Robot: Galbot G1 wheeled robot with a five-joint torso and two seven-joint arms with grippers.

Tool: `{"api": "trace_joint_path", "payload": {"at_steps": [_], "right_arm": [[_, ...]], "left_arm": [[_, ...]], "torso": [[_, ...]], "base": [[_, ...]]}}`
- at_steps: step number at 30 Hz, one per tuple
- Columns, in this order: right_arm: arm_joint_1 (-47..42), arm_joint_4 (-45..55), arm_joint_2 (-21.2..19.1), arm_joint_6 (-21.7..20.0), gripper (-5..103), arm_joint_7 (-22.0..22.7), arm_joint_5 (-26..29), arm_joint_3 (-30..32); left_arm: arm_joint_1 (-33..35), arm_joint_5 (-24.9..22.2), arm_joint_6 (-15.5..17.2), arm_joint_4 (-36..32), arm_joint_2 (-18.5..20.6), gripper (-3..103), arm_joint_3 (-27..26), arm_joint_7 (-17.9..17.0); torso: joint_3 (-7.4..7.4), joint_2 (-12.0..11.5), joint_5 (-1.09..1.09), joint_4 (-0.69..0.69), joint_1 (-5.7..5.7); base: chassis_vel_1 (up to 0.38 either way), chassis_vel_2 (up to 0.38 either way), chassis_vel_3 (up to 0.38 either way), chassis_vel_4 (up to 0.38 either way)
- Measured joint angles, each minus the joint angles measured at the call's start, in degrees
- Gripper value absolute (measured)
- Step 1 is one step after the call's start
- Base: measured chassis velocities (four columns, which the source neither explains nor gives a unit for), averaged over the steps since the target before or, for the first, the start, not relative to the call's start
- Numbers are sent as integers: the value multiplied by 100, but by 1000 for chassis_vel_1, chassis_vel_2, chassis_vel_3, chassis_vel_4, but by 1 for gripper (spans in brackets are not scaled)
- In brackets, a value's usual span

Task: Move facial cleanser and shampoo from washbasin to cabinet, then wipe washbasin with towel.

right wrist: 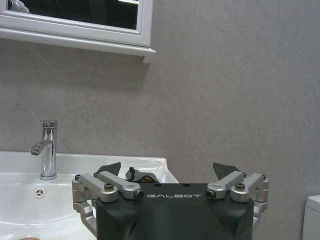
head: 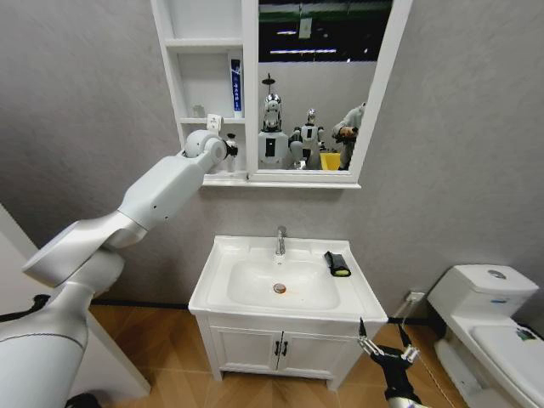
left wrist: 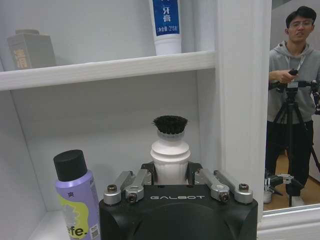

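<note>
Left gripper (left wrist: 171, 172) clasps the white bottle (left wrist: 170, 152) inside the cabinet (head: 208, 174) bottom shelf, beside the purple bottle (left wrist: 77, 202) — set it down gently, release straight. Right gripper (right wrist: 170, 172) hangs open; towel (head: 337, 263) on washbasin (head: 221, 255).

The left arm reaches up and forward at full stretch, its left gripper (left wrist: 171, 170) closed around a white brush-topped bottle (left wrist: 170, 150) held upright between the fingers. The right gripper (head: 384, 340) hangs low (fingers spread wide, nothing between them), pointing forward.

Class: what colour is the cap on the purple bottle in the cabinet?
Black cap, clearest in the left wrist view.
</note>
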Motion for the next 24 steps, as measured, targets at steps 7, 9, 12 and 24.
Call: {"api": "trace_joint_path", "payload": {"at_steps": [7,9,12,24], "right_arm": [[40,-21,-4,-1,100,3,2,-31],[41,-27,-2,-1,100,3,2,-31],[36,-52,3,3,100,4,2,-20],[27,-68,4,100,100,0,44,22]], "left_arm": [[16,272,-99,441,-338,32,-167,91],[19,347,-124,536,-395,32,-200,137],[21,502,-184,778,-518,32,-258,212],[240,741,-474,890,-535,42,-341,278]], "torso": [[0,0,0,0,0],[0,0,0,0,0],[0,0,-1,0,0],[0,0,-2,0,0]], "base": [[0,0,0,0],[0,0,0,0],[0,0,0,0],[0,0,0,0]]}}
